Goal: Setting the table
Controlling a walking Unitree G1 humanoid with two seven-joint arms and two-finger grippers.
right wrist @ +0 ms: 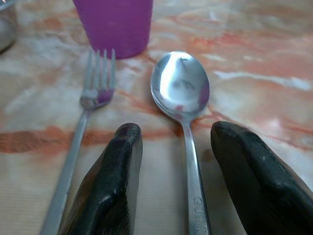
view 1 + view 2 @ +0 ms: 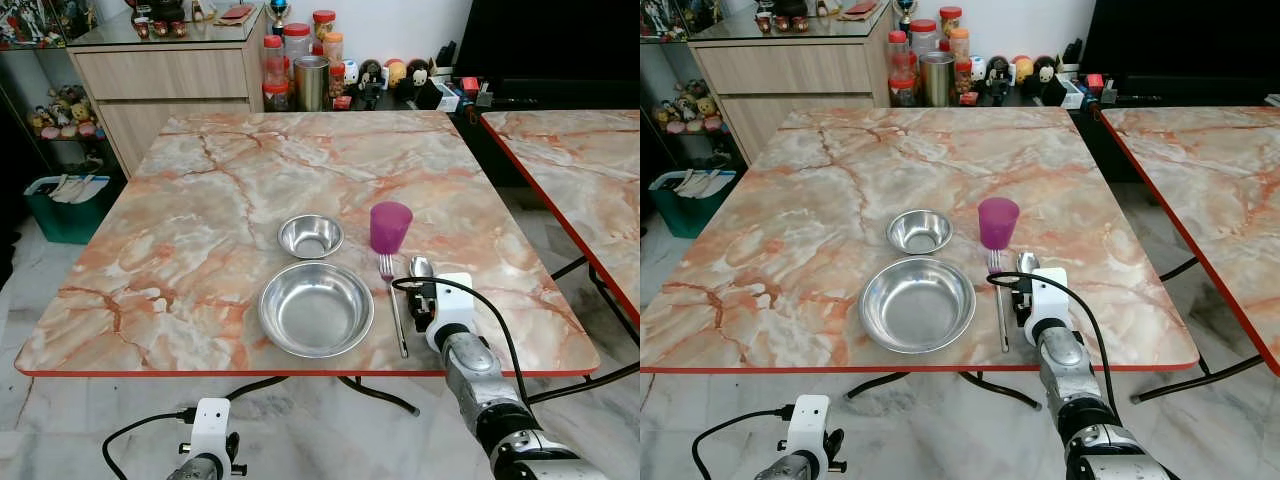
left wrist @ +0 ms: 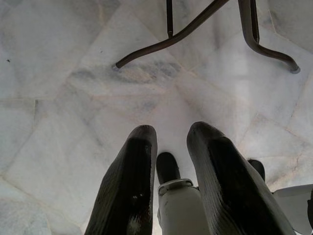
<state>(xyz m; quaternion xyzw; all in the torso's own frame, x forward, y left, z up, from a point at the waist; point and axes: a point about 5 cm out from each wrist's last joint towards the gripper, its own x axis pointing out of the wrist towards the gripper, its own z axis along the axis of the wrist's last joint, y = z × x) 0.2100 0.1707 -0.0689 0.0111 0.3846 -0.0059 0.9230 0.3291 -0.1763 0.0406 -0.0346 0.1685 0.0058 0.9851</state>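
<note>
On the marble table a large steel bowl sits near the front edge, with a small steel bowl just behind it. A purple cup stands to their right. A fork lies right of the large bowl, and a spoon lies beside the fork. My right gripper is open, low over the spoon's handle, one finger on each side of it. My left gripper hangs open below the table, over the floor.
A second marble table stands to the right across a narrow gap. Behind the table are a cabinet, jars and a steel canister. A green bin sits on the floor at left. Table legs cross the floor.
</note>
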